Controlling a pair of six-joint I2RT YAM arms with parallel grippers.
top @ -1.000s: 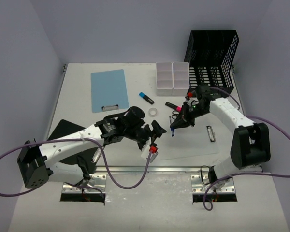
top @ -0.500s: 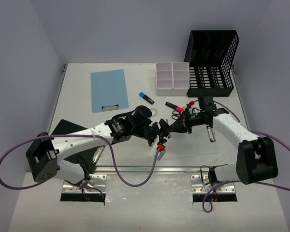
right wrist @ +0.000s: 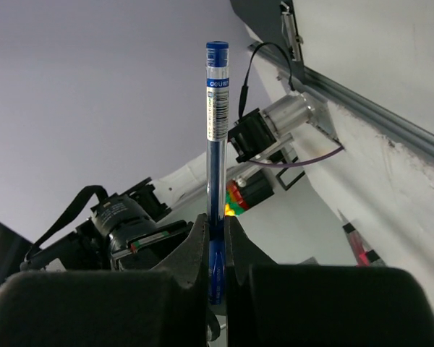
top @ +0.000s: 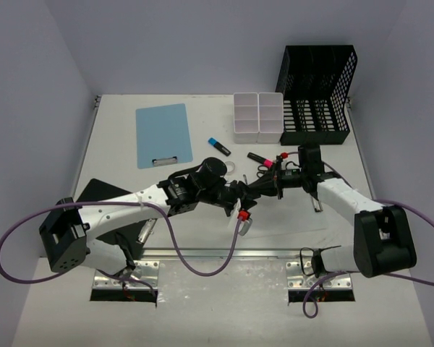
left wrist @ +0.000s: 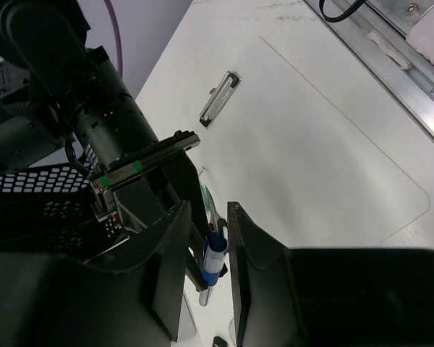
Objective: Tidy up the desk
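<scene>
Over the middle of the off-white desk (top: pixel 116 144) both arms meet. My right gripper (top: pixel 265 186) (right wrist: pixel 215 220) is shut on the lower end of a blue pen (right wrist: pixel 215 137), which sticks straight out beyond its fingers. My left gripper (top: pixel 240 196) (left wrist: pixel 208 211) straddles the same pen (left wrist: pixel 214 262). Its jaws have narrowed around it: one finger (left wrist: pixel 240 238) lies against the pen, and a slim gap shows on the other side. In the top view the pen is mostly hidden between the two grippers.
A blue clipboard (top: pixel 163 134) lies at the back left, with white bins (top: pixel 258 116) and a black mesh rack (top: pixel 317 87) at the back right. A blue highlighter (top: pixel 218 147), pink highlighter (top: pixel 258 157), metal clip (top: pixel 316 202) and paper sheet (top: pixel 289 220) lie near the grippers.
The right gripper has swung round and a little higher with the pen. The left gripper has moved right to meet it, and its jaws have narrowed around the pen.
</scene>
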